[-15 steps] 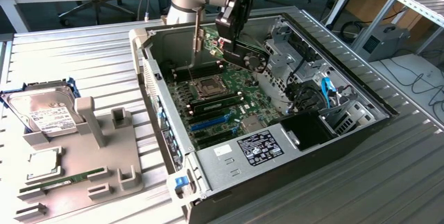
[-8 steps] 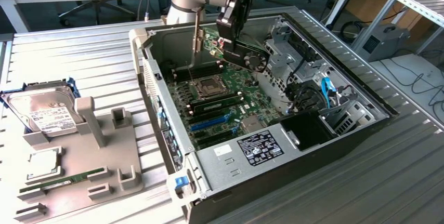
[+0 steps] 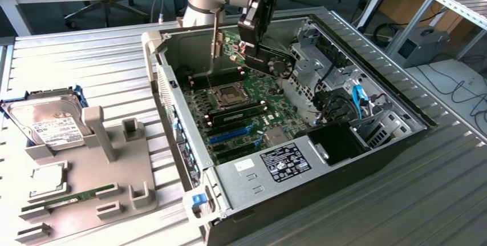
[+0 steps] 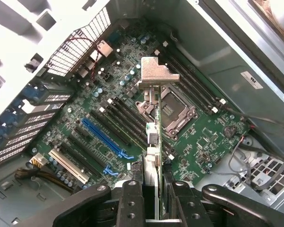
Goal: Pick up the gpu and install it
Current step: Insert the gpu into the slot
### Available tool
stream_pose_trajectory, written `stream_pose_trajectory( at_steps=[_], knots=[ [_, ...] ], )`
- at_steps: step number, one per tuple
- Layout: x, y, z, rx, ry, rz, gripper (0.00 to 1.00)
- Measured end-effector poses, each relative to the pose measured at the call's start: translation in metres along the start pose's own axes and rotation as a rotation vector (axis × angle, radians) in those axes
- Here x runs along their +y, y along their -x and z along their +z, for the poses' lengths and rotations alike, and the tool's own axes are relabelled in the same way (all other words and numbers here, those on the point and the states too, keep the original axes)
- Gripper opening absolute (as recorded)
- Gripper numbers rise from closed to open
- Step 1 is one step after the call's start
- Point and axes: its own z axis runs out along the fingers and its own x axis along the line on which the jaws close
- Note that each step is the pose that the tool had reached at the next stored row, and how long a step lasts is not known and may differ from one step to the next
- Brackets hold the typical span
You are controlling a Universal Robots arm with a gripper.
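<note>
My gripper (image 3: 256, 40) is shut on the gpu (image 3: 263, 57), holding it in the air over the open computer case (image 3: 396, 143), above the back part of the motherboard (image 3: 263, 112). The card hangs tilted, with its silver end bracket (image 3: 216, 43) toward the exterior view's left and its black fan face toward the camera. In the wrist view the gpu (image 4: 154, 137) shows edge-on between the two black fingers (image 4: 132, 201), its bracket (image 4: 155, 73) pointing away over the CPU socket (image 4: 173, 111). The blue expansion slot (image 4: 106, 137) lies bare to one side of the card.
A grey fixture (image 3: 99, 160) at the exterior view's left holds a hard drive (image 3: 49, 123), a CPU (image 3: 45, 180) and a RAM stick (image 3: 68, 196). Inside the case are the power supply (image 3: 278, 163), drive cages and a blue cable (image 3: 357, 97).
</note>
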Motion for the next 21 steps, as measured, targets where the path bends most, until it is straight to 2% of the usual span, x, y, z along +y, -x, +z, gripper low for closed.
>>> stream_pose_trajectory(
  at_steps=[21],
  knots=[
    [0.0000, 0.0000, 0.0000, -0.0016, 0.0016, -0.054, 0.27]
  ],
)
